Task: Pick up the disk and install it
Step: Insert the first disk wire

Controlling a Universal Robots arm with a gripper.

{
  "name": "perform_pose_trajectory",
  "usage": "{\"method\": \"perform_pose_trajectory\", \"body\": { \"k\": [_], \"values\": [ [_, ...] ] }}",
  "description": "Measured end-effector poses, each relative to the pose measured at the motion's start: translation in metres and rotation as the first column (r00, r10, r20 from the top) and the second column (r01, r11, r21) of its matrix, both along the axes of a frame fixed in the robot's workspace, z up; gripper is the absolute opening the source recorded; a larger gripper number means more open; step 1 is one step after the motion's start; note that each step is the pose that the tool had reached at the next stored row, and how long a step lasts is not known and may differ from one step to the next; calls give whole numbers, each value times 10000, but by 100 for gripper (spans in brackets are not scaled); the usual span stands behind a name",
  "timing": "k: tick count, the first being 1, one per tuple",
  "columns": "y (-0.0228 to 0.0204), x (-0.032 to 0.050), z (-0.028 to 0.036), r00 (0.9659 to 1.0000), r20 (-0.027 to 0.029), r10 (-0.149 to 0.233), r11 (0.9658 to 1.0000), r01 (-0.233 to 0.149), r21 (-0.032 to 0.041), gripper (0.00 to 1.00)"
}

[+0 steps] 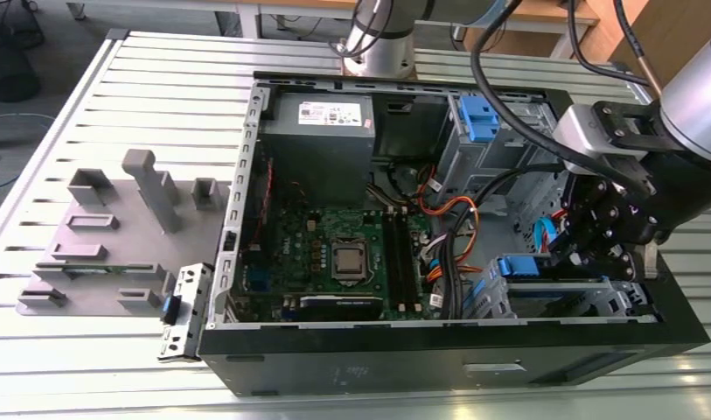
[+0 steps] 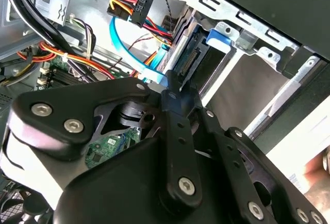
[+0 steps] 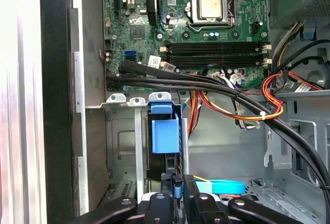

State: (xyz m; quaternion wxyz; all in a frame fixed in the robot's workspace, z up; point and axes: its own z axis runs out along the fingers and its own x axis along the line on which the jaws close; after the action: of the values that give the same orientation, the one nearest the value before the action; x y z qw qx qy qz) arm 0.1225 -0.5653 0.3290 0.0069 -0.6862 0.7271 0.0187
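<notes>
The disk (image 3: pixel 164 131) stands edge-on in the metal drive cage at the case's corner, and its blue handle tab (image 1: pixel 526 266) is level with the cage's rim. In the second wrist view its dark connector end (image 2: pixel 190 61) shows past my fingertips. My gripper (image 3: pixel 178 189) reaches into the case at the exterior view's right (image 1: pixel 575 262). Its black fingers (image 2: pixel 170 110) are drawn close together on the disk's end, with a bit of blue rail between them.
A thick black cable bundle (image 3: pixel 206 84) and orange-red wires (image 3: pixel 268 97) cross just beside the cage. The motherboard (image 1: pixel 338 254) and grey power-supply box (image 1: pixel 320 131) fill the case. A blue bracket (image 1: pixel 477 118) sits at the far corner. A grey fixture plate (image 1: pixel 110 236) lies outside.
</notes>
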Motion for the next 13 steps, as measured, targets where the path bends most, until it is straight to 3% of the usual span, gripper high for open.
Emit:
{"method": "perform_pose_trajectory", "body": {
  "k": [5, 13],
  "values": [
    [0, 0, 18, 10000, 0, 0, 10000, 0, -2, 24],
    [0, 0, 154, 10000, 0, 0, 10000, 0, 0, 24]
  ]
}}
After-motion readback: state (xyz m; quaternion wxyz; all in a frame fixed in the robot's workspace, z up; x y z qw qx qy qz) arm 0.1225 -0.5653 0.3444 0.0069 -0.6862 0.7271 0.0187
